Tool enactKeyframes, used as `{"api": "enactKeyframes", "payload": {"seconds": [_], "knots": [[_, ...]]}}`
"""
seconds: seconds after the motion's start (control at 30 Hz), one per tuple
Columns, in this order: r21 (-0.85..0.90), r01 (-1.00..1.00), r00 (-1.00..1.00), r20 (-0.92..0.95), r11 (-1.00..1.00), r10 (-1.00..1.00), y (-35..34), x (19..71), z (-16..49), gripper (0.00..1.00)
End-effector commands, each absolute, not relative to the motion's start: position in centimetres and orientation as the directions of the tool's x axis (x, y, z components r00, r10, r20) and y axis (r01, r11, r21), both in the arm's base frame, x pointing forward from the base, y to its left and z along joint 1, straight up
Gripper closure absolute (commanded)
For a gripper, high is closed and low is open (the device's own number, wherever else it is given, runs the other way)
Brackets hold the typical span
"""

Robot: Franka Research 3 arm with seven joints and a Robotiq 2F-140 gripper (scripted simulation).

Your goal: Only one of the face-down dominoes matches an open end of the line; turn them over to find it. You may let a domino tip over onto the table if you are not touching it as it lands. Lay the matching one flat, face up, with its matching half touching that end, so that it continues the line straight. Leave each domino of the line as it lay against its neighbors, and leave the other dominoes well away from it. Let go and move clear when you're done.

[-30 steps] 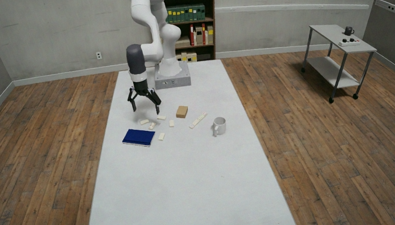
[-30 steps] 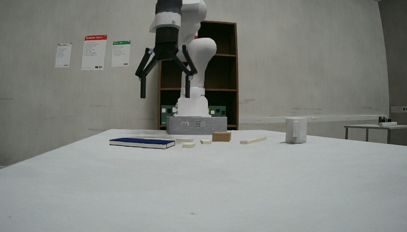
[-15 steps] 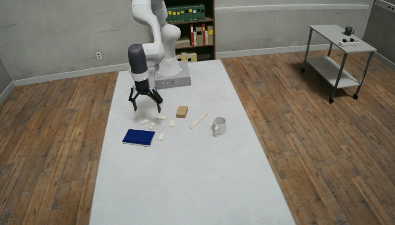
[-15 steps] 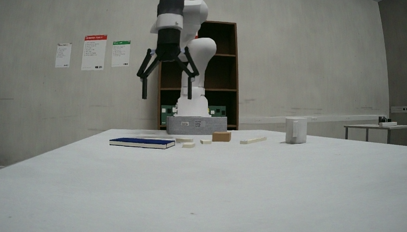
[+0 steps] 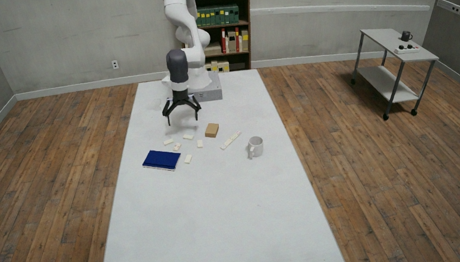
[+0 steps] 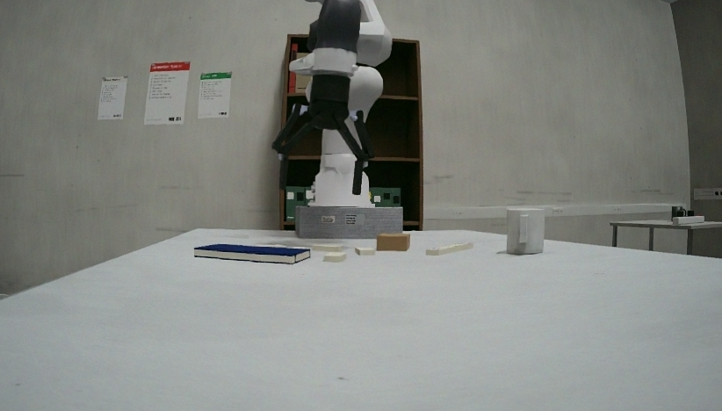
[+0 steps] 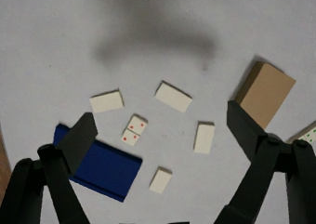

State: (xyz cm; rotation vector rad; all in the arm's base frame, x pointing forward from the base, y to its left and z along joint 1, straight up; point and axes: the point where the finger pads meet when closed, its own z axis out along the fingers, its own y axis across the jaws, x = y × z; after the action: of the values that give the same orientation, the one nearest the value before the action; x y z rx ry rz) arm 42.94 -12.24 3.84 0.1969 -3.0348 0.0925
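Turning dominoes within a tight cluster risks wide-spread fingers brushing neighbors.
Seen from above, clockwise around the face-up domino [image 5: 177, 146] [image 7: 134, 129]: nearest, a blue book [image 5: 161, 159] [image 6: 249, 252] [image 7: 107, 167] at 7 and a face-down domino [image 5: 188, 159] [image 6: 334, 256] [image 7: 160, 180] at 10, then others at 1, 3 and 5. The line [image 5: 230, 140] [image 6: 450, 248] [image 7: 310, 135] lies at 3, well apart. At 12, the pincer [image 5: 182, 122] [image 6: 320, 191] [image 7: 159, 118] hangs released, holding nothing. Descending off-center could skid a tile; hasty tipping could drop one against another.
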Motion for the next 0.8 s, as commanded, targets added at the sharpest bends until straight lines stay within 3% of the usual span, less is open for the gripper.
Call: {"api": "enactKeyframes", "payload": {"seconds": [0.0, 0.03, 0.77], "knots": [[-0.027, -0.397, -0.916, 0.08, 0.917, -0.394, -12.29, 42.84, 3.85, 0.0], [-0.028, -0.425, -0.903, 0.081, 0.905, -0.422, -12.29, 42.84, 3.85, 0.67], [-0.008, -0.832, -0.554, 0.034, 0.554, -0.832, -12.29, 42.84, 3.85, 0.67]]}}
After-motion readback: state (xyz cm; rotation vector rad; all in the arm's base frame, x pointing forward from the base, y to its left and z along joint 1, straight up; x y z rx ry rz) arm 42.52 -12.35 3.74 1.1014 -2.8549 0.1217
